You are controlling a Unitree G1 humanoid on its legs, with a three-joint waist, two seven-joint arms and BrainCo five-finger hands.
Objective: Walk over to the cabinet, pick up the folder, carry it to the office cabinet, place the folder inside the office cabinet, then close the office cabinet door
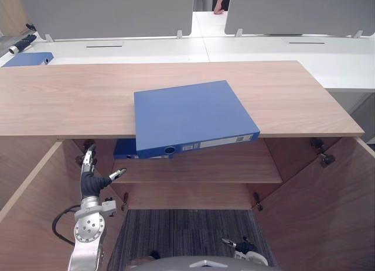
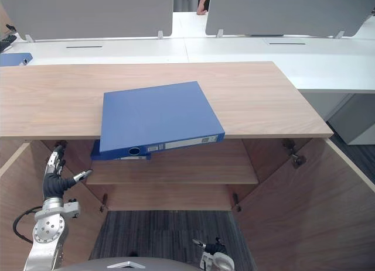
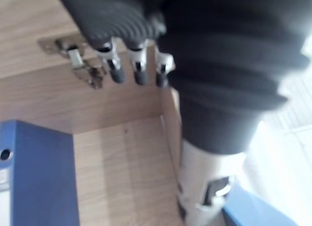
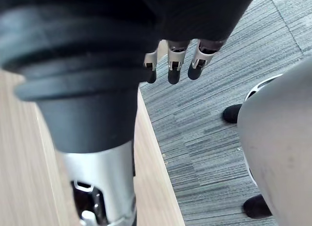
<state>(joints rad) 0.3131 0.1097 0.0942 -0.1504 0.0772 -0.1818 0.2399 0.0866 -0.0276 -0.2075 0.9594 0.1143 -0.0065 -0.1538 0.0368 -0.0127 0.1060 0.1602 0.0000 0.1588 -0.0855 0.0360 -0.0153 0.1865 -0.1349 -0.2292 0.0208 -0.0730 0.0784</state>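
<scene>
The blue folder point(image 1: 193, 116) lies flat on the cabinet top point(image 1: 70, 101), free of both hands. Its labelled spine faces the robot and sticks out past the front edge. The spine, its long side, runs left to right and is slightly skewed, so the left end sits nearer the robot than the right.

Directly under the folder's left spine corner, a second blue folder point(image 1: 124, 149) rests on the shelf point(image 1: 222, 165) inside the open cabinet. I cannot tell whether the two touch.

Below the folder and to its left is the left robot hand point(image 1: 91, 177). It is raised just inside the left door point(image 1: 29, 224) with fingers straight, thumb spread and nothing in its grasp. The left wrist view shows those fingers near a door hinge point(image 3: 80, 65).

Well below the folder, low over the grey carpet point(image 1: 176, 236), is the right robot hand point(image 1: 240, 246), also relaxed and empty. The right door point(image 1: 328, 206) stands open beyond it.

Far behind the folder and to its left, a third blue folder point(image 1: 26, 58) lies on the white counter point(image 1: 263, 48).

The left robot hand looks the nearer one. The likely move is up and to the right, to the overhanging spine, which offers an edge to grip from beneath.
</scene>
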